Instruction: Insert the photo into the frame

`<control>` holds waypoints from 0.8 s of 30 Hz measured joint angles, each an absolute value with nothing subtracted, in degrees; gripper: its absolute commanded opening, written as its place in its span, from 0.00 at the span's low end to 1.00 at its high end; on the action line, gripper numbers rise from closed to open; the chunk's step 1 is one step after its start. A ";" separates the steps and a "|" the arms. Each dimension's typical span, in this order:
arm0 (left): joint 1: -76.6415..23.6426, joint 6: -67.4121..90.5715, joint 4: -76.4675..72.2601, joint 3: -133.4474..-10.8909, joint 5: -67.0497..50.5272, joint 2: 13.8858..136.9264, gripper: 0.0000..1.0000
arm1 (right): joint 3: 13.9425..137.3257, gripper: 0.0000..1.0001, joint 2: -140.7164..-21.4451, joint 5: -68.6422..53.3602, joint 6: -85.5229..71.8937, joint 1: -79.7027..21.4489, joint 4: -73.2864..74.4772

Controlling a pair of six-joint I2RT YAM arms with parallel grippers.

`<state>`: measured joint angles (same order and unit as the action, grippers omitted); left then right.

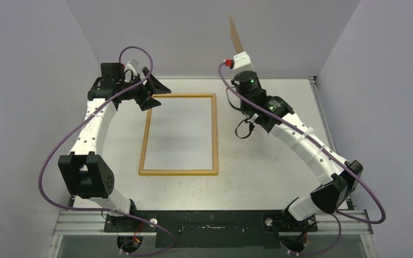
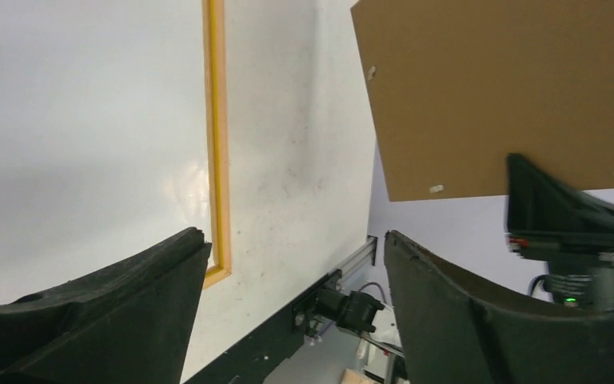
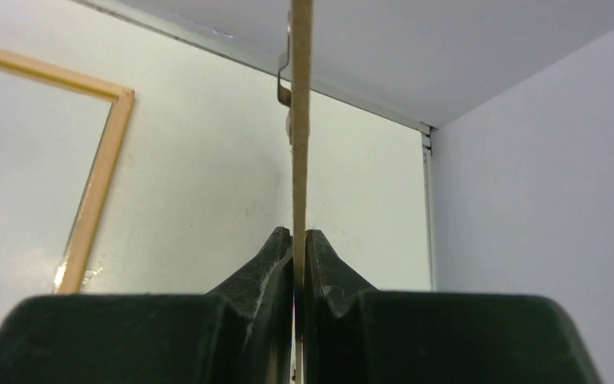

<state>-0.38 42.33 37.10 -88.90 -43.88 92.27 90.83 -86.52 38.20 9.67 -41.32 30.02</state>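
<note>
In the middle of the table (image 1: pixel 269 177) the frame (image 1: pixel 215 134) lies flat with its light wooden back edges up. A pale, glossy sheet that appears to be the photo (image 1: pixel 180 131), white back up, fills its opening. The left hand (image 1: pixel 149 95) hovers high above the frame's far left corner, with its fingers spread wide and nothing between them. Just right of the frame's far right corner, the right hand (image 1: pixel 240 58) is raised above the table. Its fingers are pinched tight on the near edge of a brown backing board (image 1: pixel 235 35), which stands upright, well clear of the frame.
</note>
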 measured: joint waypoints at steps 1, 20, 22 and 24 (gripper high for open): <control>-0.30 41.39 38.11 -89.10 -42.98 91.83 0.96 | 91.85 0.00 -85.84 36.40 7.66 -39.72 31.09; 5.52 33.85 45.01 -92.73 -31.97 89.54 0.97 | 102.15 0.00 -82.85 0.34 -25.50 -23.22 44.86; 5.48 33.87 45.01 -92.66 -32.10 89.56 0.97 | 101.60 0.00 -82.85 -3.14 -29.63 -21.06 45.06; 5.48 33.95 44.77 -91.98 -32.58 89.56 0.97 | 100.09 0.00 -82.74 -5.96 -33.45 -19.46 44.31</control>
<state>5.48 33.95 44.77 -91.98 -32.58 89.56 100.09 -82.74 -5.96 -33.45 -19.46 44.31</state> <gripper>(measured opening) 0.971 0.056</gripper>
